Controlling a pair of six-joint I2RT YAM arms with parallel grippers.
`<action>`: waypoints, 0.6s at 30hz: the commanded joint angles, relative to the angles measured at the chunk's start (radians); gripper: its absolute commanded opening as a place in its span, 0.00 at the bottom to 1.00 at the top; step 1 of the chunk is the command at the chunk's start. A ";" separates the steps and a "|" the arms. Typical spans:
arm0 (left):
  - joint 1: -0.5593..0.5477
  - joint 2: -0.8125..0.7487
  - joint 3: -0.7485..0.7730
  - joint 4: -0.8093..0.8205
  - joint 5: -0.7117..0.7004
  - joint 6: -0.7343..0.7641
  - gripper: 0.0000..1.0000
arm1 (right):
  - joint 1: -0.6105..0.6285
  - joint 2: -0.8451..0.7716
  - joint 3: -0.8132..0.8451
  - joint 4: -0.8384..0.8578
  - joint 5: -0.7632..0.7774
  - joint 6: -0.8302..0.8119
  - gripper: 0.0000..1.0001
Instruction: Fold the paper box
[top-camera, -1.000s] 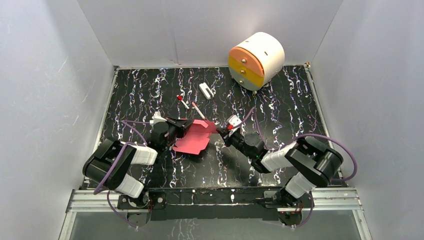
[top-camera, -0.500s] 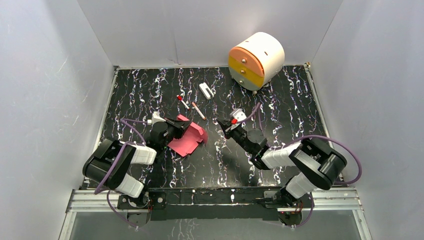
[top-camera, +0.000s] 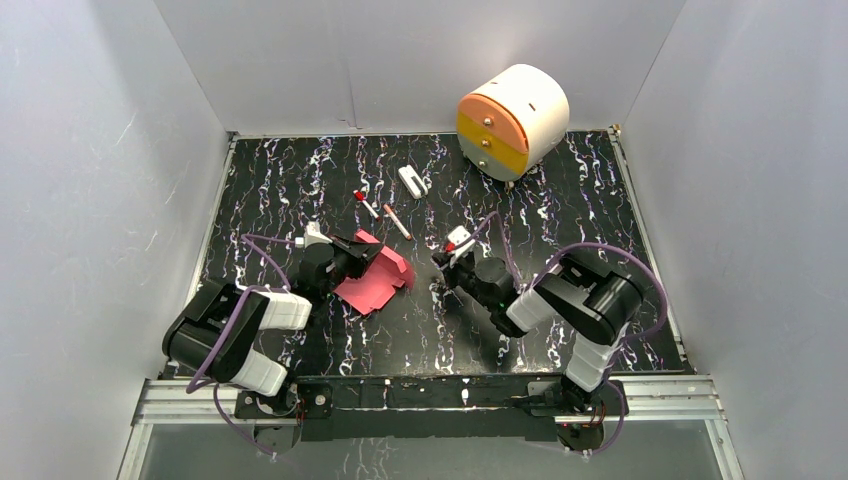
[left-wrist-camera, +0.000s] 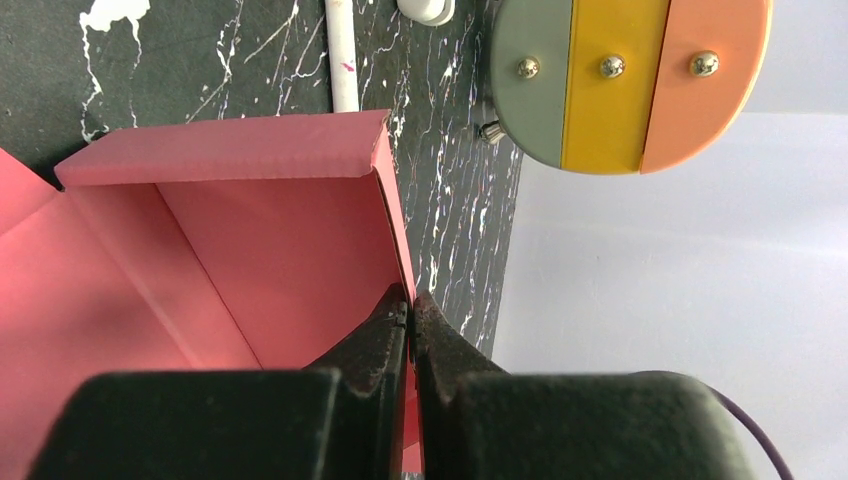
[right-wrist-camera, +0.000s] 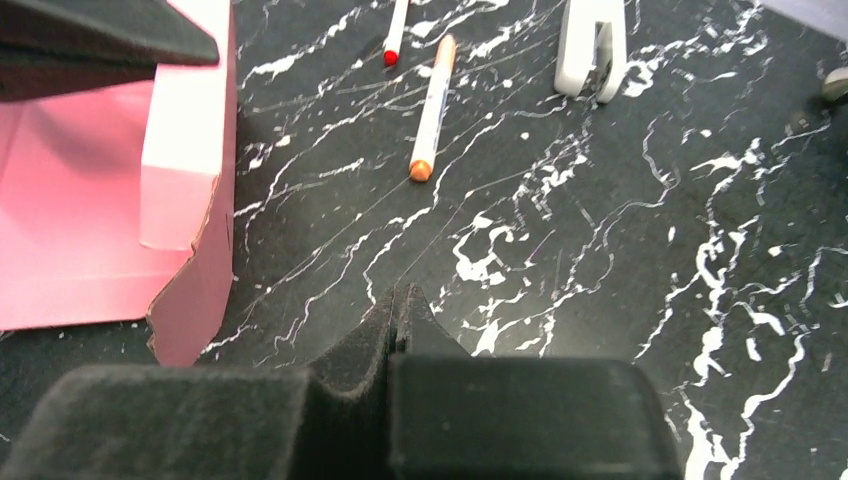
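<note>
Left fingers (left-wrist-camera: 372, 348) pinch the paper box (left-wrist-camera: 250, 240) by its raised wall; right fingers (right-wrist-camera: 365, 338) closed, near it.

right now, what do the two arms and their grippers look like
Both are built of chunky black joints with white link covers: left arm, right arm. A thin purple cable loops along each. The left gripper and right gripper are matte black, tapering to narrow tips from a black block.

Nothing readable is showing: no lettering, label or number is appearing on the pink-red card paper box (top-camera: 372, 283) or the round white drawer unit (top-camera: 512, 120) at two o'clock.
</note>
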 joint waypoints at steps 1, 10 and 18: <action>0.014 -0.015 -0.015 -0.017 0.036 0.036 0.00 | 0.033 0.031 0.036 0.070 0.012 -0.004 0.01; 0.041 -0.002 -0.002 -0.017 0.085 0.037 0.00 | 0.091 0.076 0.033 -0.251 -0.353 -0.108 0.84; 0.049 -0.008 -0.005 -0.016 0.111 0.038 0.00 | 0.149 0.058 0.045 -0.154 -0.407 -0.149 0.95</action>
